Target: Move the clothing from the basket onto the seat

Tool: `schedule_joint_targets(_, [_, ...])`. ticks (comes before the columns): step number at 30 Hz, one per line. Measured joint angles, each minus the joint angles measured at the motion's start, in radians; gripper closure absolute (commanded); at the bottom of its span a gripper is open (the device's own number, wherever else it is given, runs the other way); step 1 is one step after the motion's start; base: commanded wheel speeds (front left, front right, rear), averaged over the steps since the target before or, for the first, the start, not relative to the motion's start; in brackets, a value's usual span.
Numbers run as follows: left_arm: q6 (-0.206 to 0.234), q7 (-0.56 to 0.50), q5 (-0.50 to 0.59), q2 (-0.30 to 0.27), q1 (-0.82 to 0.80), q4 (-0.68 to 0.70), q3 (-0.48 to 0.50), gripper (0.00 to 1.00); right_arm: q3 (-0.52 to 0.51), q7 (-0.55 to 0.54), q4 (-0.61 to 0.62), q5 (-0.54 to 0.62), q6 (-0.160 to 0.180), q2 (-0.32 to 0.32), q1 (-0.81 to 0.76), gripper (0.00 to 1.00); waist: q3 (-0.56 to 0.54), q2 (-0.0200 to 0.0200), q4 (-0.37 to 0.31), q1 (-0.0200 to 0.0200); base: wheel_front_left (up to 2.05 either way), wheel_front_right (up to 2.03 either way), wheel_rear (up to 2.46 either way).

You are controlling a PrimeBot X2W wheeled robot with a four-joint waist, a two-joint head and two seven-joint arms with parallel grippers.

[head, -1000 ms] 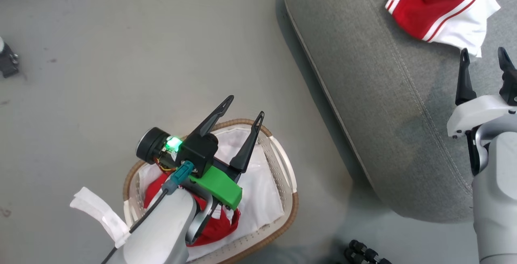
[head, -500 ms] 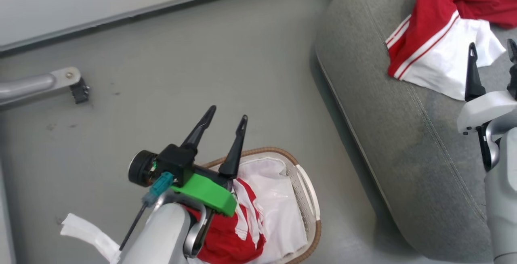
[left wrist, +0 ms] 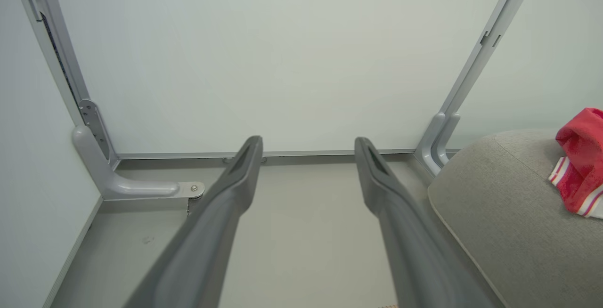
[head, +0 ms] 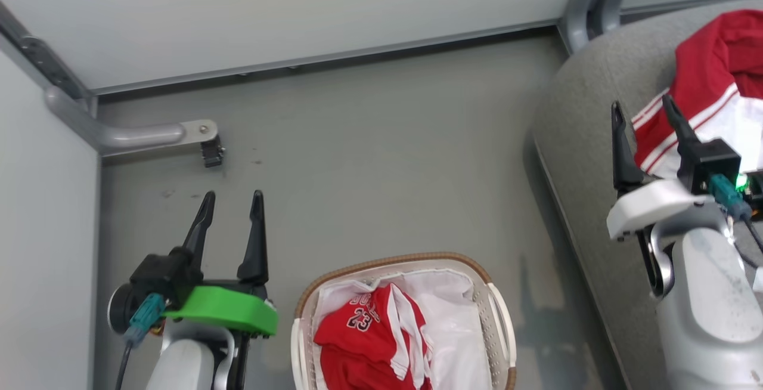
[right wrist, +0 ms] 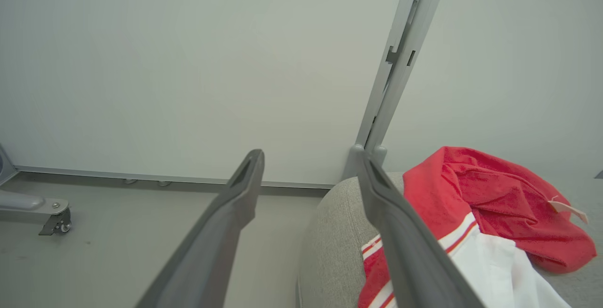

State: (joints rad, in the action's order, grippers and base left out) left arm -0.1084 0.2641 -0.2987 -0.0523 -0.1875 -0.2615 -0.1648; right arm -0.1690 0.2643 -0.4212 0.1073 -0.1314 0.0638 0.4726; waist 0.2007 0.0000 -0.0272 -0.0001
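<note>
With the camera tilting up, the left gripper [head: 233,197] is no longer hanging over the basket [head: 393,259]. It is standing clear to the basket's left, jaws fully apart and gripping nothing. In the basket a red jersey [head: 357,333] is lying bunched toward the left wall on the white liner [head: 459,330]. To lift it well, I judge, the left gripper should be descending on the raised fold near the "23", pinching red cloth only, not liner. The seat [head: 584,98] is carrying the other garment [head: 709,68]. The right gripper [head: 641,104] is hovering at its edge, spread and empty.
</note>
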Motion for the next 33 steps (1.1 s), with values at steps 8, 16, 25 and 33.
schedule_joint_targets(8, [0.014,0.0,-0.025,0.002,0.095,-0.005,0.043,0.0,0.058,0.0,0.049,-0.122,0.0,-0.014,-0.159,0.0,-0.072,0.0,0.061,0.0,0.0,0.0,0.0])
schedule_joint_targets(16, [0.039,0.0,-0.061,0.002,0.151,-0.003,0.06,0.0,0.115,0.0,0.096,-0.187,0.0,-0.015,-0.273,0.0,-0.137,0.0,0.086,0.0,0.0,0.0,0.0])
schedule_joint_targets(25, [0.044,0.0,-0.059,0.002,0.163,-0.007,0.055,0.0,0.14,0.0,0.089,-0.195,0.0,-0.015,-0.304,0.0,-0.164,0.0,0.084,0.0,0.0,0.0,0.0])
schedule_joint_targets(33, [0.039,0.0,-0.051,0.002,0.167,-0.017,0.043,0.0,0.146,0.0,0.08,-0.203,0.0,-0.015,-0.316,0.0,-0.184,0.0,0.086,0.0,0.0,0.0,0.0])
